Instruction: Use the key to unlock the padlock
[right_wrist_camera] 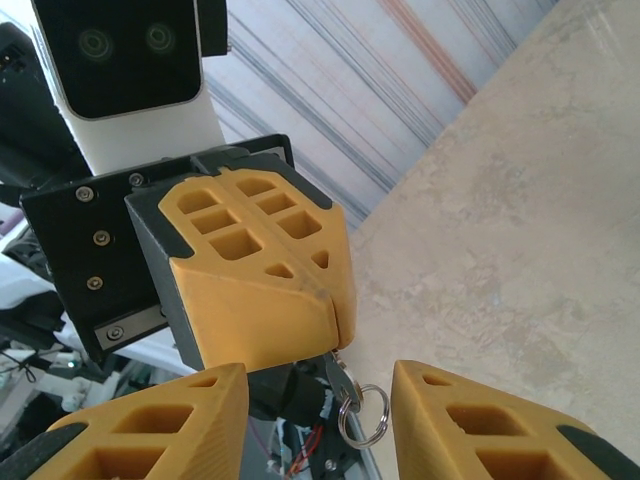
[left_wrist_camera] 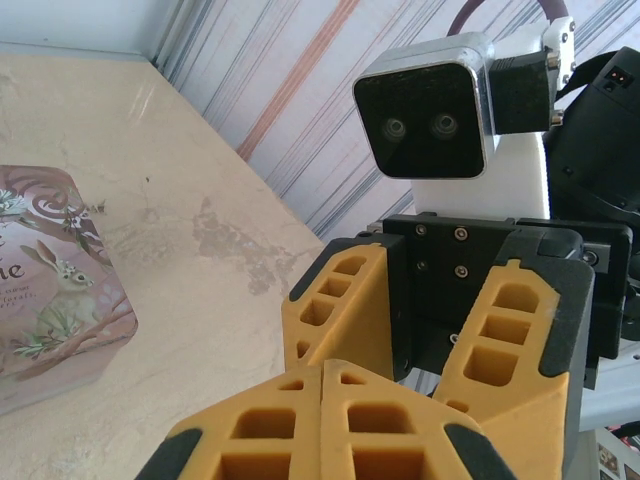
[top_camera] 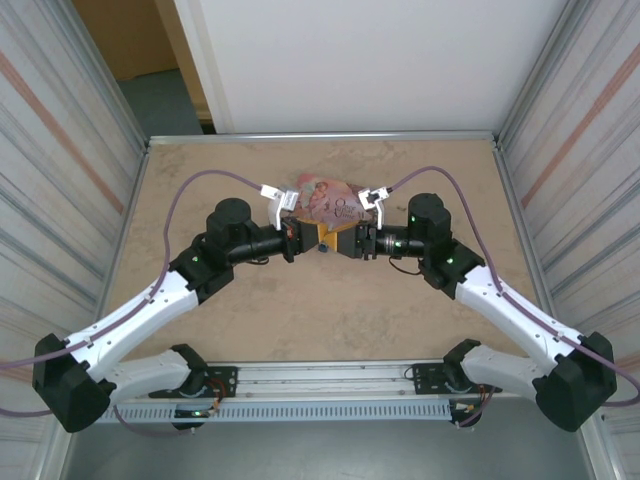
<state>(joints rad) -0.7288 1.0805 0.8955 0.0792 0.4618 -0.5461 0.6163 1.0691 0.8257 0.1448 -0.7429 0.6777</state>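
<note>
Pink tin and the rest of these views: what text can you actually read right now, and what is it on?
"me": the end of a dark word on the lid of the pink tin, cut off by the frame edge in the left wrist view.
The small print under that word is too blurred to read.
The cursive lettering on the tin in the top view reads roughly "Once upon a Time".
The key shows no legible marking.
</note>
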